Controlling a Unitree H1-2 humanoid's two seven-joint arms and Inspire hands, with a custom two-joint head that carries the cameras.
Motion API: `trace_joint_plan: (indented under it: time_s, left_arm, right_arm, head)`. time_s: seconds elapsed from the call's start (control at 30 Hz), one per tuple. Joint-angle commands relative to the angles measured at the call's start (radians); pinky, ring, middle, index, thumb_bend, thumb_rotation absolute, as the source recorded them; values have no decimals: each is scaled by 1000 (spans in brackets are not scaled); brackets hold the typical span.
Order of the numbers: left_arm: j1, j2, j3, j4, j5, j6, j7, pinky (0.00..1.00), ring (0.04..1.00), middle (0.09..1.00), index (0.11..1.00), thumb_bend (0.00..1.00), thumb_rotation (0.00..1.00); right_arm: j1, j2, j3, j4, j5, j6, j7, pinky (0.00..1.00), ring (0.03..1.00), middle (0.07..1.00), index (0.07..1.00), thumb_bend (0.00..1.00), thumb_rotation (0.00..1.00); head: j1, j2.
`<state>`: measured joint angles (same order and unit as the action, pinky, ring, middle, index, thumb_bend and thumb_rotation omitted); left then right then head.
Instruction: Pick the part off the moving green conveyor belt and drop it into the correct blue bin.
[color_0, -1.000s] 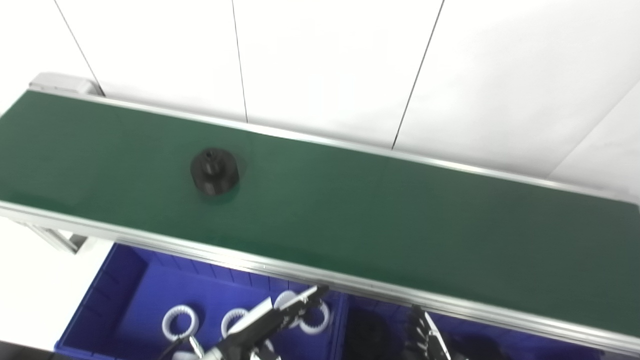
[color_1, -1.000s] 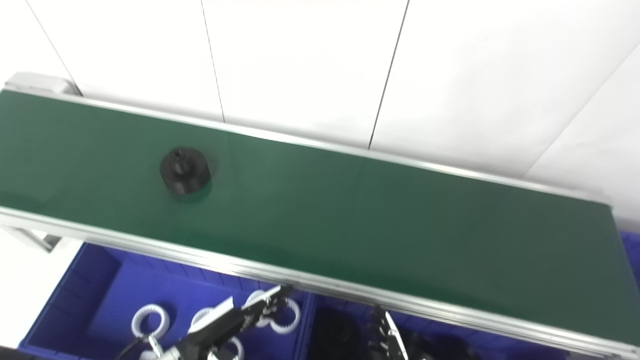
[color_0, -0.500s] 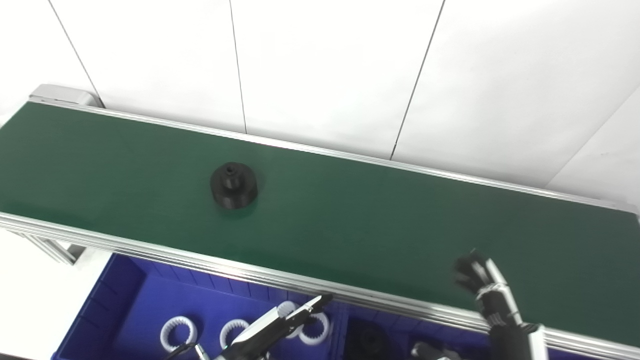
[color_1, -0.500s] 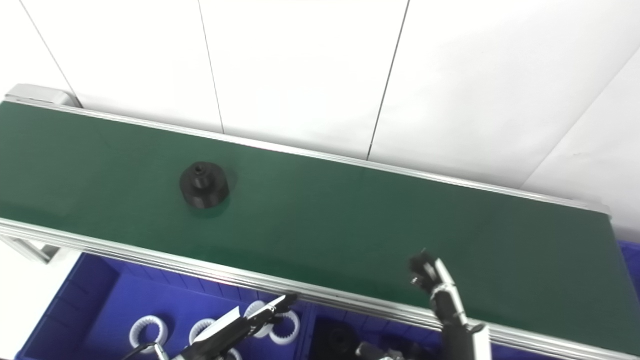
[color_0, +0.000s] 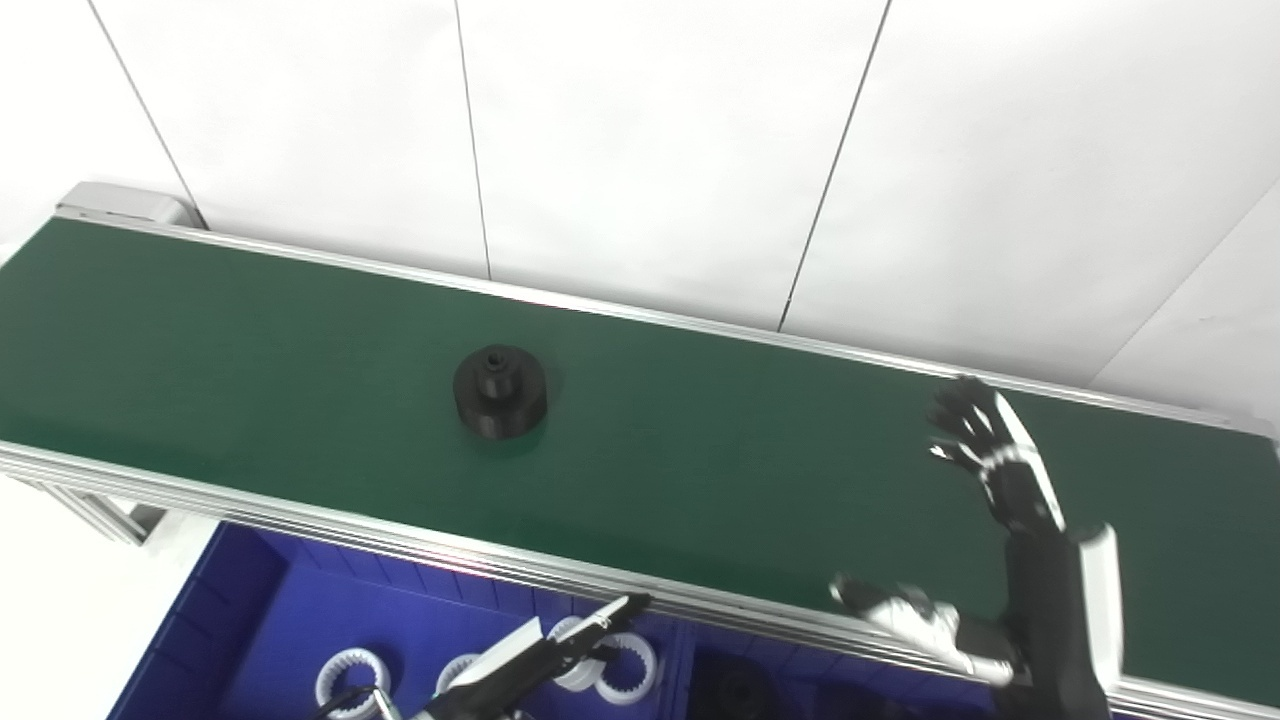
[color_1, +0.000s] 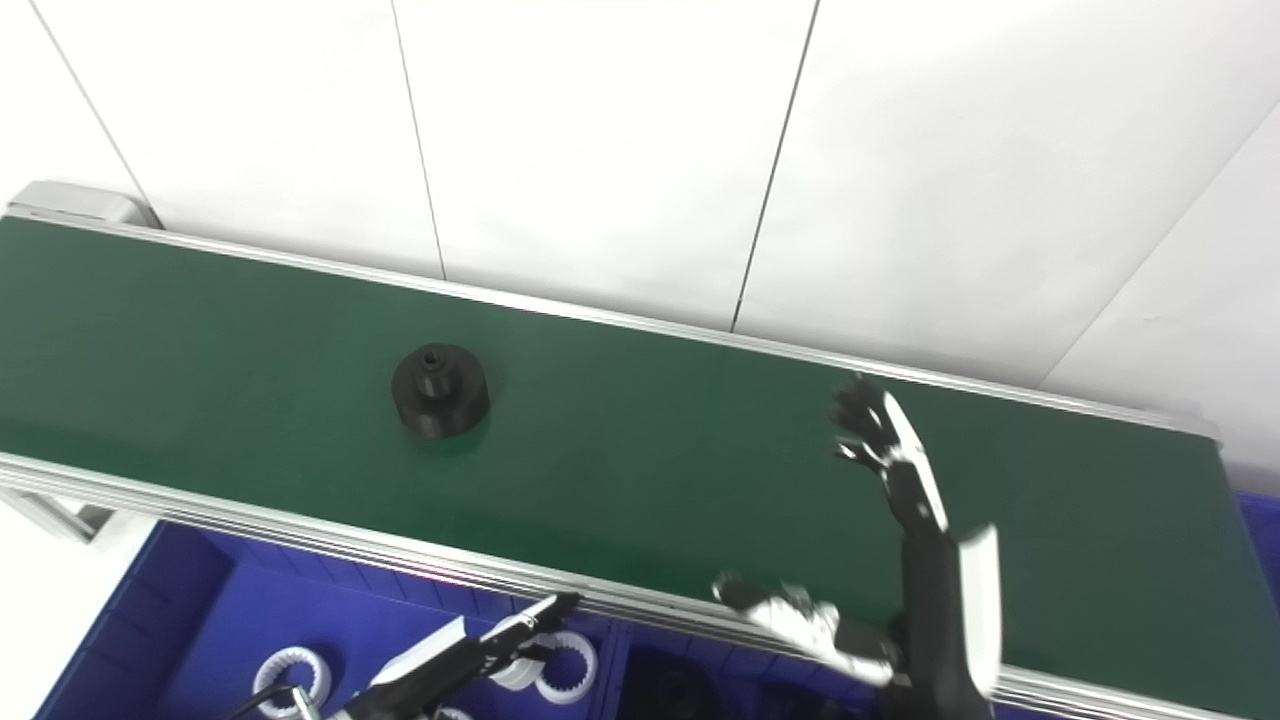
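- One black part sits mid green conveyor belt, nothing around it.
- Right hand over the belt, fingers spread, empty.
- Left hand low over the blue bin; several white rings visible; can't tell its fingers.

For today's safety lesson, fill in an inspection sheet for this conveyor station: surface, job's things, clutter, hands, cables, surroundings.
Surface: green conveyor belt with silver rails, clean.
Job's things: black gear part upright on the belt, untouched; left blue bin holds white ring gears; right blue bin holds a black part.
Clutter: nothing seen.
Hands: right hand open above the belt, well right of the part; left hand low over the left bin, fingers extended, holding nothing.
Cables: thin one by the left wrist.
Surroundings: white panelled wall.
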<state>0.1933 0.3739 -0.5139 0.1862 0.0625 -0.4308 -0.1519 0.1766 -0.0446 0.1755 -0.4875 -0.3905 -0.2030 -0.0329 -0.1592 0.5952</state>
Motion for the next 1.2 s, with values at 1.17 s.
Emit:
trace_joint_plan:
  time_s: [1.17]
  left_arm:
    - [20, -54, 139, -34, -44, -39, -142, 809, 934, 974, 919, 977, 270]
  right_arm:
    - [-623, 96, 172, 485, -298, 399, 200, 727, 835, 871, 949, 877, 448]
  head:
    - [-99, 19]
